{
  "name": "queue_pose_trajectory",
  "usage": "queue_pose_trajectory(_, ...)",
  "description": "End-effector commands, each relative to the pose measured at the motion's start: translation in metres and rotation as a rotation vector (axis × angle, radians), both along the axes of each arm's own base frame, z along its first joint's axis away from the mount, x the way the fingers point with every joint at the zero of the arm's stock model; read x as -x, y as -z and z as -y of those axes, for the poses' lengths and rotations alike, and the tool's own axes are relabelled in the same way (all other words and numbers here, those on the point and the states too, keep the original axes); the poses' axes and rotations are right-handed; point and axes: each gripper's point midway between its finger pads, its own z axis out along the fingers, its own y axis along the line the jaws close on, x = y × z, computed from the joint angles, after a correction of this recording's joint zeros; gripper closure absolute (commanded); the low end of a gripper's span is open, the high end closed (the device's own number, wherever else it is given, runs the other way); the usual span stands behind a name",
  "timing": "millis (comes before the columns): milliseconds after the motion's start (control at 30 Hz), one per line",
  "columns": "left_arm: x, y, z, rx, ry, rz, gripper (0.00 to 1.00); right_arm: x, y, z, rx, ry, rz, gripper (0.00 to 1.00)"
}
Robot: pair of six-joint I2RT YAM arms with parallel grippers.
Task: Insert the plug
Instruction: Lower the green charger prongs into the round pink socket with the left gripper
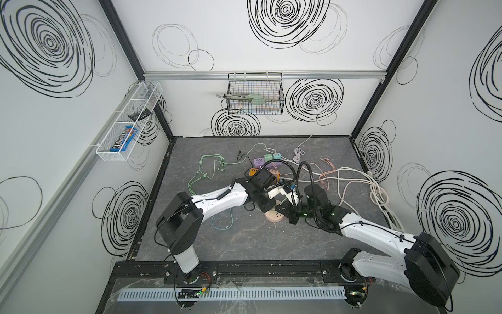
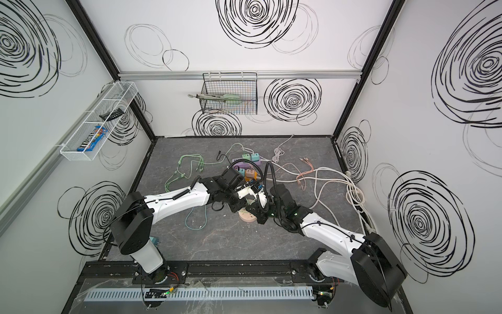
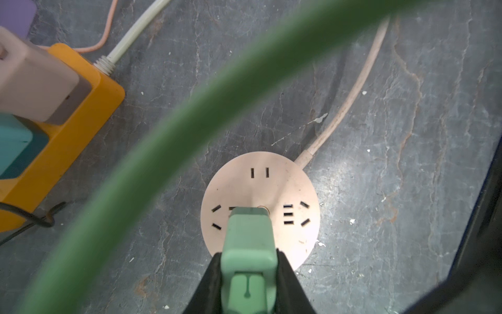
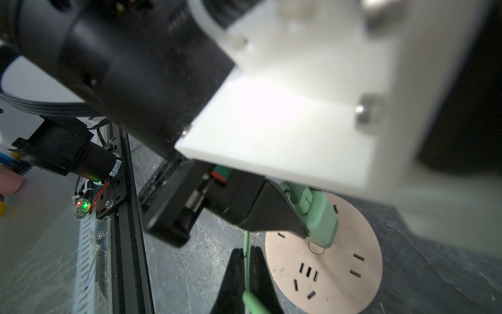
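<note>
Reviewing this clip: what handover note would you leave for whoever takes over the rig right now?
Left gripper: shut on the plug.
Right gripper: shut on the plug's cable, beside the round socket.
Plug: tilted, its tip at the socket's face over one slot group. Prongs are hidden, so I cannot tell if it is seated.
Done: plug grasped and at the socket.
Left: align it, push it in fully, release both.

Matt green plastic plug (image 3: 248, 244)
</note>
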Motion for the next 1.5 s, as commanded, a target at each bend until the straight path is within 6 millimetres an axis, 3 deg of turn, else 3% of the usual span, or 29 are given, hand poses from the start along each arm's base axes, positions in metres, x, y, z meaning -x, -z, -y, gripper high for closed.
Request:
queue_pose_trajectory(0, -0.005, -0.004, 0.003, -0.019, 0.022, 0.027, 1.0, -0.002, -0.008, -0.004, -0.015, -0.009, 0.017, 1.0)
queue_pose_trajectory(333, -0.016, 0.0, 0.004, -0.038, 0.017, 0.05, 1.0, -0.002, -0.007, -0.005, -0.014, -0.02, 0.015, 1.0)
queue_pose_trajectory(633, -0.008, 0.018, 0.004, -0.097, 0.062, -0.021, 1.0, -0.002, -0.008, -0.006, -0.015, -0.021, 0.018, 1.0)
queue_pose_trajectory(867, -0.006, 0.045, -0.004, -0.233, 0.067, -0.051, 1.0, -0.005, -0.007, -0.001, 0.001, 0.013, 0.024, 1.0)
queue_pose_trajectory(1033, 0.01, 0.072, -0.008, -0.259, 0.073, -0.063, 1.0, -0.009, 0.003, 0.008, 0.04, 0.071, 0.011, 1.0)
queue_pose_trajectory(1267, 0.036, 0.112, -0.031, -0.355, 0.089, -0.119, 1.0, -0.021, 0.007, 0.015, 0.053, 0.129, 0.004, 1.0)
queue_pose_trajectory(1467, 0.045, 0.132, -0.055, -0.416, 0.094, -0.205, 1.0, -0.026, 0.005, 0.02, 0.041, 0.146, 0.001, 1.0)
